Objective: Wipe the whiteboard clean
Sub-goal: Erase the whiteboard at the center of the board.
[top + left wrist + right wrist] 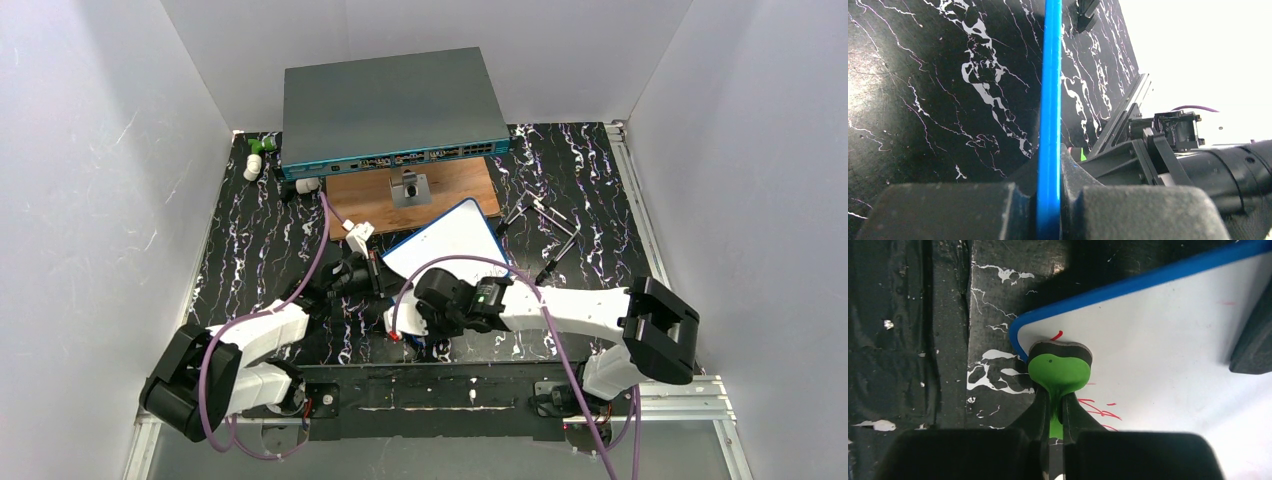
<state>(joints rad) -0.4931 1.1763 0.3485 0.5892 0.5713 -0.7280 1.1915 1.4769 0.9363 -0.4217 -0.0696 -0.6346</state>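
Right wrist view: my right fingers (1040, 410) pinch a green black-backed eraser (1060, 367) onto a corner of the blue-framed white whiteboard (1173, 340), mid-bench, my left fingers (1075, 175) clamp its frame, so I'm mid-wipe and should next sweep over the red marks (1100, 410).

You have the whiteboard (450, 238) at the middle of the desk (590, 180). The wooden board (365, 205) lies at its 11 o'clock, partly under the switch box (385, 100) at 12. The eraser (1060, 369) rests on one corner.
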